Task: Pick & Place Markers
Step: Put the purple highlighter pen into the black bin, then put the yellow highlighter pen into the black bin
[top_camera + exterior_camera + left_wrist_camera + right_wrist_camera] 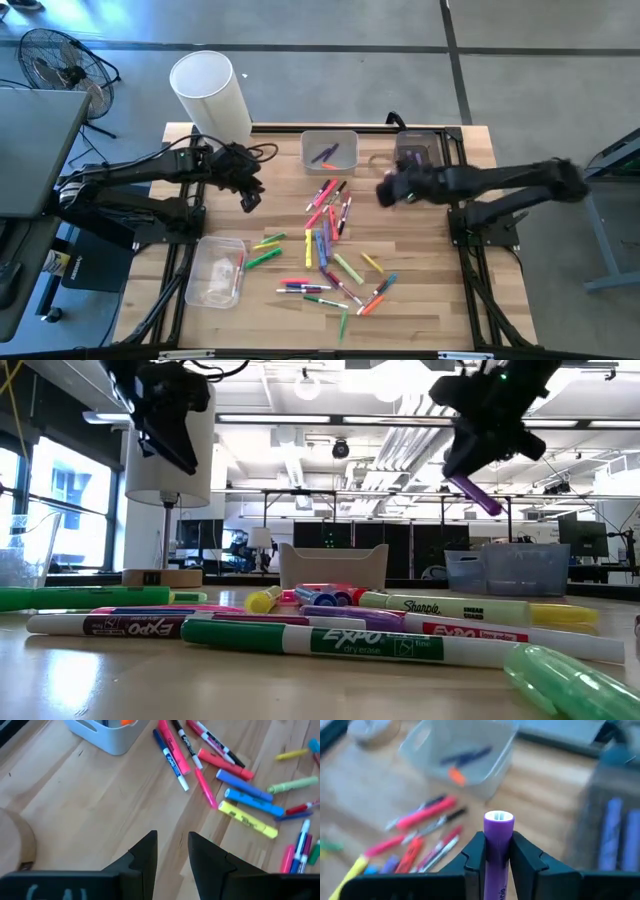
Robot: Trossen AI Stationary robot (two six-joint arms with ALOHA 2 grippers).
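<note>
Many coloured markers [330, 245] lie scattered flat on the middle of the wooden table. They fill the foreground of the low view [330, 630] and show in the left wrist view [235, 795]. My right gripper [385, 190] hovers over the table's far right part, shut on a purple marker [498, 837]. Ahead of it is the clear bin [465, 755]. My left gripper [171, 842] is open above bare wood, left of the pile [248, 198], touching nothing. My right gripper pinches the purple marker's barrel between its two fingers [475, 852]. The marker lies along the fingers, and its blunt end [498, 819] sticks out past the fingertips. It is lifted clear of the table and slants down below the gripper in the low view [477, 495].
A clear bin [330, 150] at the far middle holds a few markers. A dark bin [420, 155] stands to its right, and another clear bin [215, 272] sits near left. A white cylinder [210, 90] rises at the far left corner.
</note>
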